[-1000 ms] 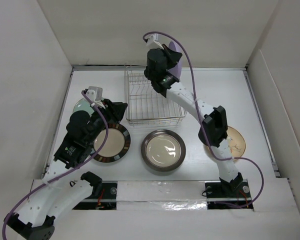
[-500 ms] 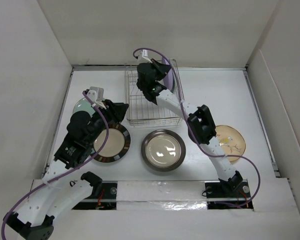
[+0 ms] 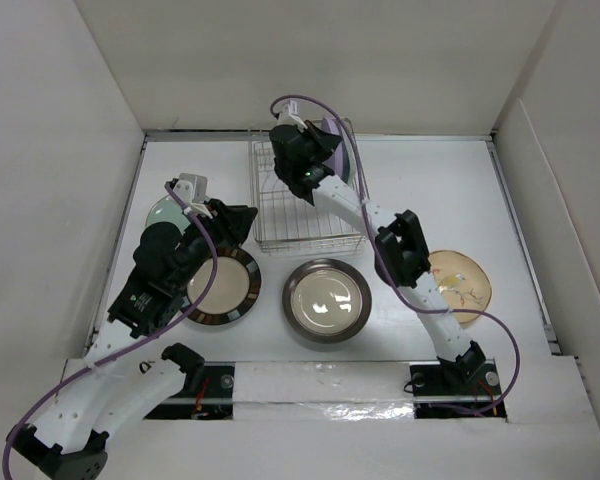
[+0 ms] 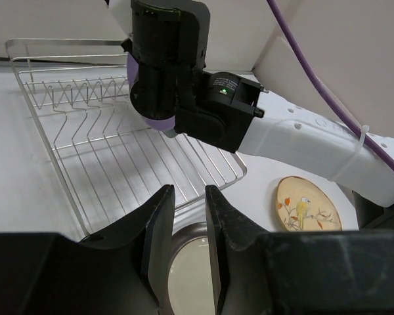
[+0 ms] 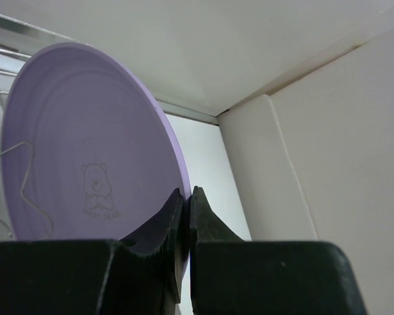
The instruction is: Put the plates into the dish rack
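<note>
R arm reaches to the far side of the white table (image 3: 440,180) — the right gripper (image 5: 186,193) has its jaws pinched tight on the rim of the lavender round plate w/ a small bear print (image 5: 85,164). The plate is held on edge over the far right part of the square chrome-wire dish rack (image 3: 310,240). A wire tine crosses the plate's left side in the wrist view; can't tell if they touch.

The left gripper (image 4: 189,197) hovers by the rack's near left corner, jaws a narrow gap apart, nothing between them.

On the table: the brown-rimmed cream round plate (image 3: 225,290) at near left, and the glossy grey-rimmed cream round plate (image 3: 327,300) just right of it, close to the rack's near edge. The tan floral round plate (image 3: 468,285) lies at right — partly under the R arm. The small pale green round plate (image 3: 162,210) sits left of the rack.
</note>
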Motion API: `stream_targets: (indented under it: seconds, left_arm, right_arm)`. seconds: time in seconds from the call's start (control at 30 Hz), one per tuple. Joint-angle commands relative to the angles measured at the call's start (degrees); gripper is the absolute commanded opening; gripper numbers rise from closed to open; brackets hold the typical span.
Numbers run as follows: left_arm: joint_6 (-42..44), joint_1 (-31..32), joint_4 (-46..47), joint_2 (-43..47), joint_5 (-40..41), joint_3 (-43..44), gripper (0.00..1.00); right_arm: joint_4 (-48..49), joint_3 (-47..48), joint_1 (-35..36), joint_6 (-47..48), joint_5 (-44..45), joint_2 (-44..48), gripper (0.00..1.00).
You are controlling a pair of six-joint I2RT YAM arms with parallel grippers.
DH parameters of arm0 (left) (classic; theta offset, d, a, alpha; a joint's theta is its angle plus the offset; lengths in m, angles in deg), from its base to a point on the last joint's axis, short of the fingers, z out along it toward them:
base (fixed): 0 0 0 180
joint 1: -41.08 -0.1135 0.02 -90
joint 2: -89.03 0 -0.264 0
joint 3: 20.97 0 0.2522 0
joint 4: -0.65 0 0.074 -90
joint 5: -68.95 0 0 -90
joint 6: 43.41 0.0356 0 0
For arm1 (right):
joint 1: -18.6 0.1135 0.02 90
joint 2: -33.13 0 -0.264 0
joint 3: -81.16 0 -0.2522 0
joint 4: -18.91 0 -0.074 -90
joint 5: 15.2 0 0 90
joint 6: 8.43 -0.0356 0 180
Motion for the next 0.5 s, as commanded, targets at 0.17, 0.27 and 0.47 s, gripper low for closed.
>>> stream_targets:
  seconds: [0.17, 0.27, 0.47]
  left_arm:
    - [0.59, 0.22, 2.35, 0.22, 0.11, -0.74, 0.23]
    - [0.59, 0.22, 2.35, 0.13, 0.20, -0.83, 0.24]
    - [0.68, 0.22, 2.43, -0.04, 0.11, -0.91, 0.26]
  right_arm:
    - [-17.41, 2.26, 0.13, -23.59, -8.37, 3.06, 0.12]
    - [-20.04, 2.17, -1.01, -27.63, -9.68, 4.11, 0.27]
    - [-21.19, 2.95, -2.15, -30.89, -10.56, 9.38, 0.75]
